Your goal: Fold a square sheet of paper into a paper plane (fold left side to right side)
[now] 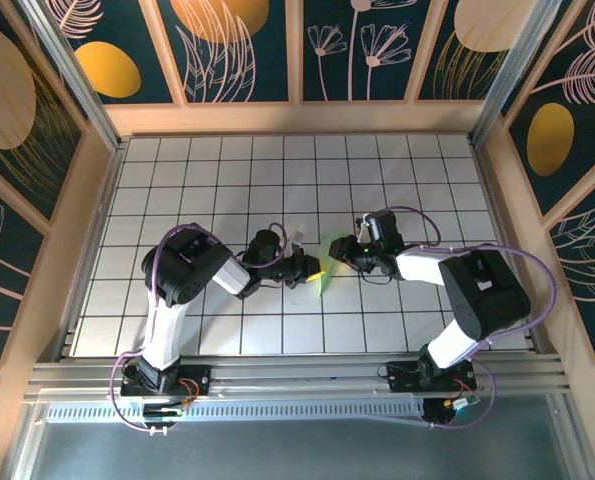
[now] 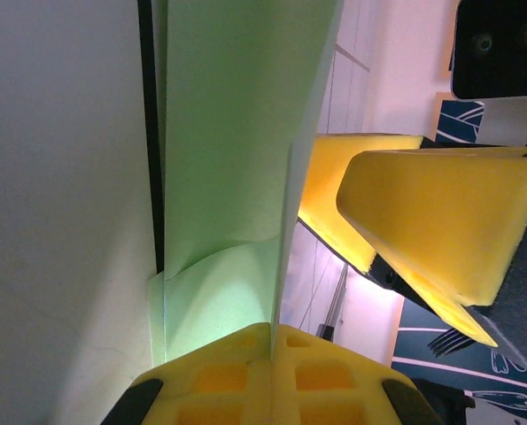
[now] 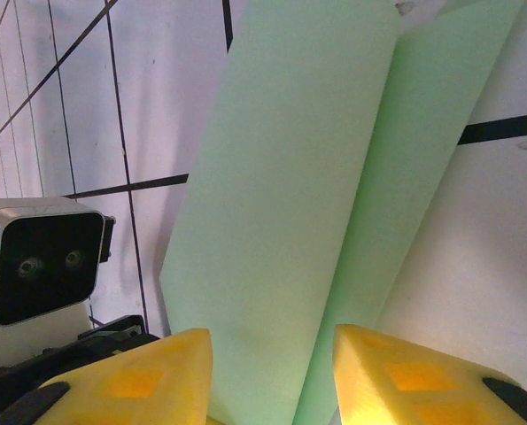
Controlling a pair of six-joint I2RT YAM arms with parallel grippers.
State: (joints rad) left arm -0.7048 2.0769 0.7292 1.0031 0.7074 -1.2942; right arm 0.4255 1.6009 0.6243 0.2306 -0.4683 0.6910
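Left wrist: left tool (image 2: 270,347) clamps folded green paper (image 2: 236,133), right tool (image 2: 380,232) just beside.

Top camera looks steeply down from above the near edge onto the whole tiled table (image 1: 177,190); both wrist cameras sit very close, low, facing each other across the folded green paper (image 2: 236,133) mid-table.

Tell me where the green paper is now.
In the top view the green paper is mid-table, between the left claw and the right claw; the left wrist view shows the left claw pinching its edge.
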